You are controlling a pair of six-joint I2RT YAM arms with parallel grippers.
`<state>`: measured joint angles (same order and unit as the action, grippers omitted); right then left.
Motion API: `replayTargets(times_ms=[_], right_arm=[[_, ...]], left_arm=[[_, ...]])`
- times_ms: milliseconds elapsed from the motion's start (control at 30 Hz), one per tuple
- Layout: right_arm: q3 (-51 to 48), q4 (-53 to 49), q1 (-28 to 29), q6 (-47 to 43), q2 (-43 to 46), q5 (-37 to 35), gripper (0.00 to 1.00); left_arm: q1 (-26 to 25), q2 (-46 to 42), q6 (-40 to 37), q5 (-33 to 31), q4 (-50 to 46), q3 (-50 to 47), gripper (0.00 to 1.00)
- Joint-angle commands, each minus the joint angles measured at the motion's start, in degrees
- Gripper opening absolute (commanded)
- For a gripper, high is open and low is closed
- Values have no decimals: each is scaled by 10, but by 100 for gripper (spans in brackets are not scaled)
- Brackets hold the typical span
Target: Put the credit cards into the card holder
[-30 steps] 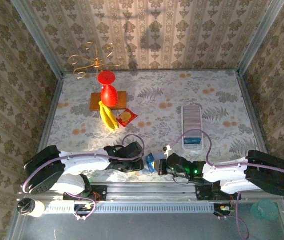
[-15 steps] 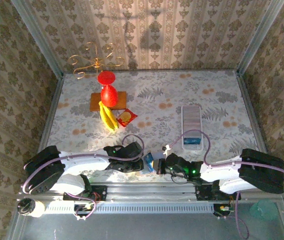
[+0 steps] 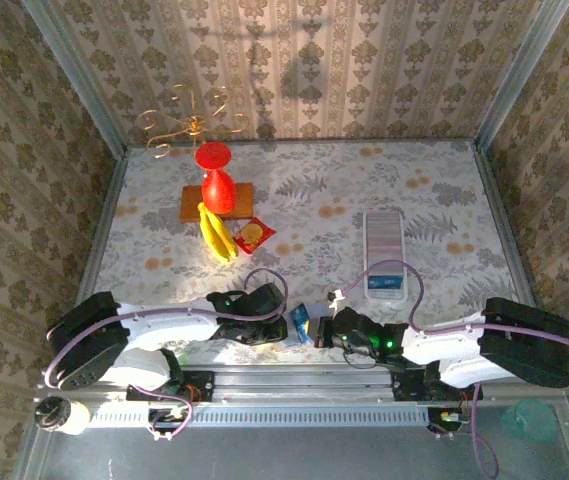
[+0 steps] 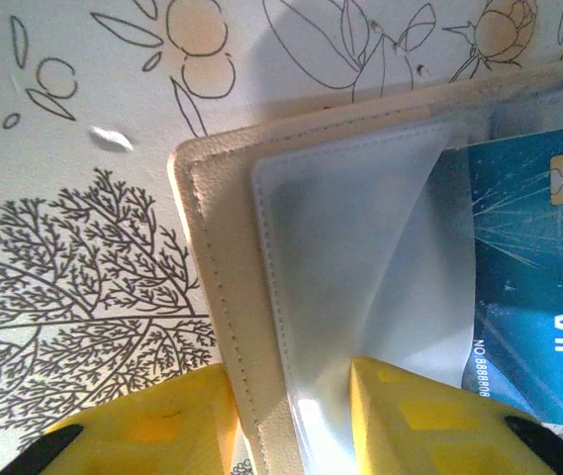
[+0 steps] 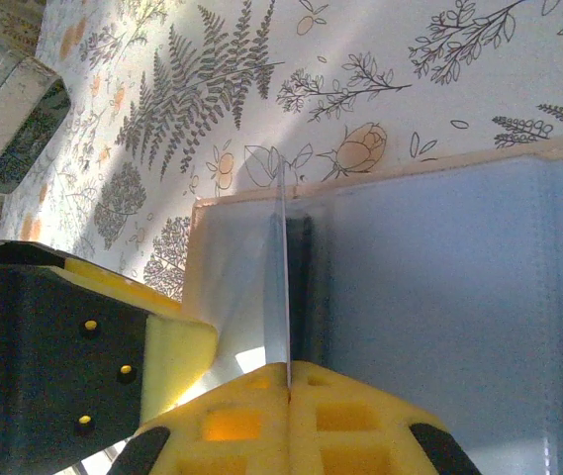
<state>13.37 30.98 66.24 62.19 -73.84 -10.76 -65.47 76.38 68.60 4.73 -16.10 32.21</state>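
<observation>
Down on the floral worktop, at the near edge between the arms, we see the tan card holder open, its soft cover and clear sleeve under the parted fingers of our left hand at one edge. The blue credit card sits at the sleeve, nipped edge-on in our tightly closed right hand. It looks light, stiff and slick, so we'd grip its back edge and feed it in straight.

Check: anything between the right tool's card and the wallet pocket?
Nothing visible. The right tool pinches the card edge-on right at the clear sleeves of the open wallet. The left tool rests with parted fingers on the wallet's edge, beside the card, not in its path.
</observation>
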Motion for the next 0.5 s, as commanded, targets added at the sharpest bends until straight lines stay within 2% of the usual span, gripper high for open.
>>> replayTargets(times_ms=[0,300,467], right_arm=[[0,22,-5,14,-15,-23,0],[-11,62,-8,43,-23,-13,0],[-4,53,-8,54,-31,7,0]], left_arm=[[-1,7,-3,45,-13,-19,35],[1,5,-4,46,-14,-21,35],[1,3,-4,44,-12,-21,36]])
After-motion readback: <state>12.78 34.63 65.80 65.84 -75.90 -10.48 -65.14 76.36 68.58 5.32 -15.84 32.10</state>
